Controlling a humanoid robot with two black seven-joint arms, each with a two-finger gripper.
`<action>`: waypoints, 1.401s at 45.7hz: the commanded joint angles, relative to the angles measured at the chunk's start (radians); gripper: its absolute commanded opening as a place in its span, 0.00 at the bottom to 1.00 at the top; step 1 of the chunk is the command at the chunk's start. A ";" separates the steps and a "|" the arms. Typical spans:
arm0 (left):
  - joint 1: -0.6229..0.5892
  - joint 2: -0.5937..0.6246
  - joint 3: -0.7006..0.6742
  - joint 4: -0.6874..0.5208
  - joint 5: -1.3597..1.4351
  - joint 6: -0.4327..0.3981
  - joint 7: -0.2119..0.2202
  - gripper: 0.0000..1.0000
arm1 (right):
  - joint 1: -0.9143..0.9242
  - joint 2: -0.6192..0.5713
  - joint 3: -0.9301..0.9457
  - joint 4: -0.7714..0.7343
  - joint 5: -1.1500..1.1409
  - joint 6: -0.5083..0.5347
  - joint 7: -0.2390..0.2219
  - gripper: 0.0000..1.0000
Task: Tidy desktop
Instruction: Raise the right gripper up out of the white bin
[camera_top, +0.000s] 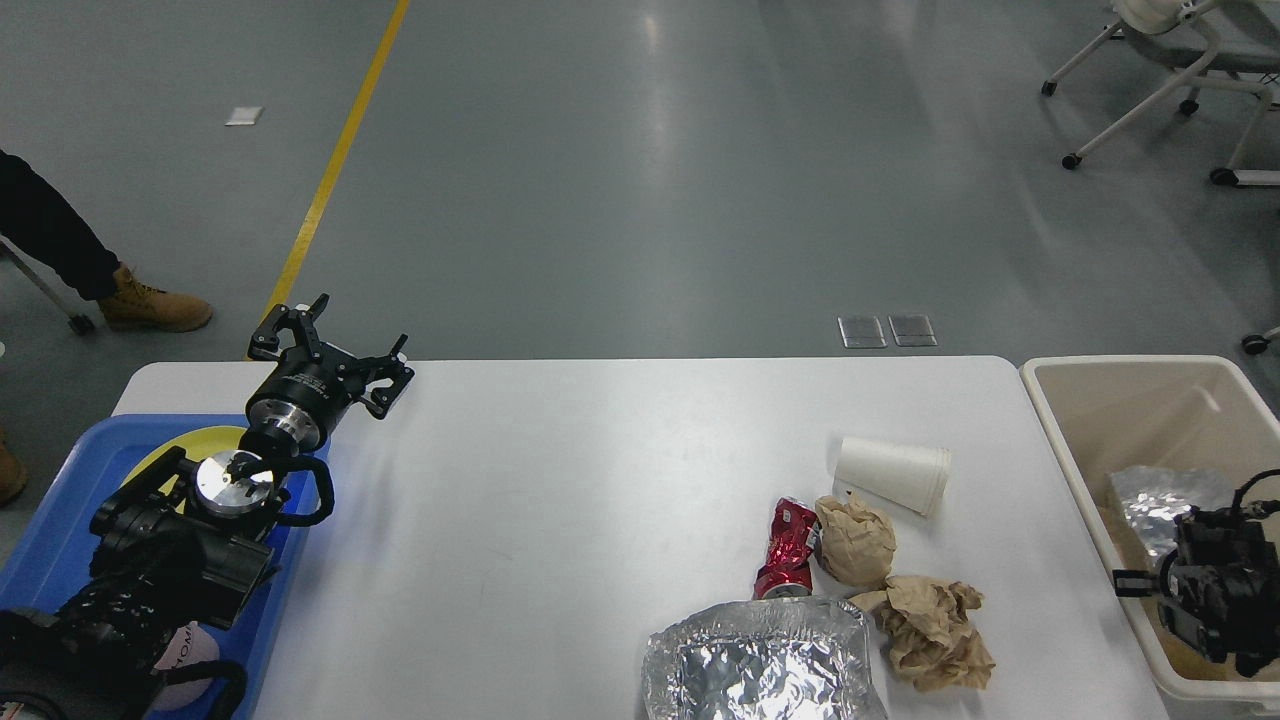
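Observation:
The white desktop (600, 480) carries litter at its front right: a white paper cup (893, 473) on its side, a crushed red can (785, 550), two brown paper balls (855, 540) (935, 630) and a crumpled foil tray (765, 665). My left gripper (335, 345) is open and empty above the desktop's far left corner. My right gripper (1190, 545) hangs over the beige bin (1060, 440), a dark mass right against a crumpled foil piece (1160, 495). Its fingers cannot be told apart.
A blue tray (50, 540) with a yellow plate (170, 450) lies at the left edge, under my left arm. Brown paper lies in the bin. A person's boot (155, 310) stands on the floor at the far left. Chair legs (1150, 90) stand at the top right.

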 joint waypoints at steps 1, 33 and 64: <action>0.000 0.000 0.000 0.000 0.000 0.000 0.000 0.96 | -0.007 -0.009 0.009 0.000 0.004 -0.006 0.000 0.78; 0.000 0.000 0.000 0.000 0.000 0.000 0.000 0.96 | 0.978 -0.327 -0.232 0.514 0.066 0.554 0.003 1.00; 0.000 0.000 0.000 0.000 0.000 0.000 0.000 0.96 | 1.593 0.123 -0.037 0.773 0.245 0.855 0.005 1.00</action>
